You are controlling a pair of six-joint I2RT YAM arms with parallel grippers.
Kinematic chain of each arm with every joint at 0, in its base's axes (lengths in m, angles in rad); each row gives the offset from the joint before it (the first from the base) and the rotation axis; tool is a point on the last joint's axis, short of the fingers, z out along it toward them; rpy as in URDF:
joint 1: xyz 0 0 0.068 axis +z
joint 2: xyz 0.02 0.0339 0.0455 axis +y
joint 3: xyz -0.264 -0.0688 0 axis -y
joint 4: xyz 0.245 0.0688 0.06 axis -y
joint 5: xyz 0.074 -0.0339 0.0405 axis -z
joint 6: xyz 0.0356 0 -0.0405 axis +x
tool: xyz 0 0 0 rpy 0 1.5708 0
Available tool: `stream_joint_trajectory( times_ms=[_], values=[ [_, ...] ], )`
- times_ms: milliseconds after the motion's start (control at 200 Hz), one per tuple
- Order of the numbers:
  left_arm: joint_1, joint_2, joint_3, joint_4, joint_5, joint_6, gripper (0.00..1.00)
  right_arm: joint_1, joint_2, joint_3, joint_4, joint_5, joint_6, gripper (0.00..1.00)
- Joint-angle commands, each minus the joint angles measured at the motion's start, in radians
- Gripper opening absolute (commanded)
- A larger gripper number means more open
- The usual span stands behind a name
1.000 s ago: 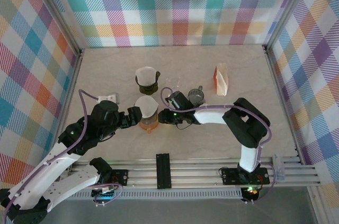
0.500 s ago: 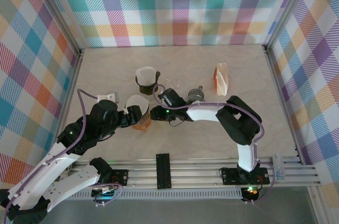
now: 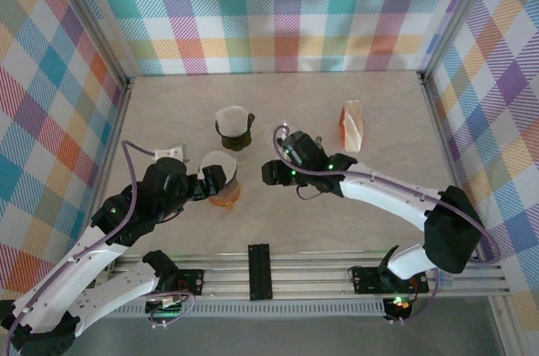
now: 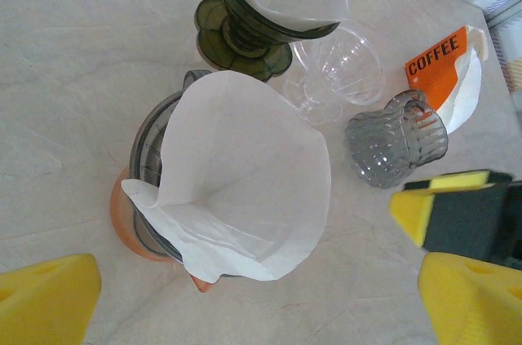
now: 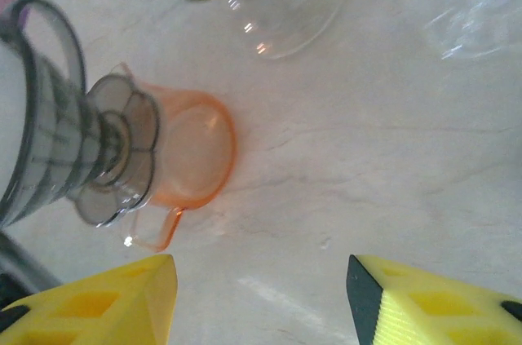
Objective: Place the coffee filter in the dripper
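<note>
Pale marbled table (image 3: 354,108), plaid walls (image 3: 278,11); left gripper (image 4: 259,296) and right gripper (image 5: 257,288) both agape.

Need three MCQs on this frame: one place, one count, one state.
1. The orange cup stands: A) under a grey dripper B) on a coffee pack C) against the back wall.
2. Drippers holding a filter: A) one B) two C) four.
3. Right gripper: A) shut on a filter B) shut on the cup C) open, empty.
A: the grey dripper sits on top of it.
B: that one and the green dripper each hold paper.
C: its fingers are apart with nothing between.
</note>
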Motion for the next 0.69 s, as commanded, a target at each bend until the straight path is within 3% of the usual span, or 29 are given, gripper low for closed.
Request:
stream_joint_trajectory(
  times_ms=[0, 290, 440, 690],
  values=[
    [0.012, 0.006, -0.003, 0.016, -0.020, -0.001, 1.00, -0.090, 0.000, 0.071, -0.230, 0.084, -0.120, 0.61],
    [0.012, 0.008, -0.009, -0.001, -0.038, -0.004, 1.00, -0.333, 0.075, 0.146, -0.314, 0.055, -0.220, 0.57],
    [0.012, 0.013, -0.016, 0.003, -0.044, -0.007, 1.00, -0.399, 0.149, 0.176, -0.287, -0.051, -0.227, 0.52],
    [0.013, 0.038, -0.012, 0.006, -0.024, -0.007, 1.00, -0.433, 0.233, 0.211, -0.292, -0.075, -0.244, 0.40]
  ],
)
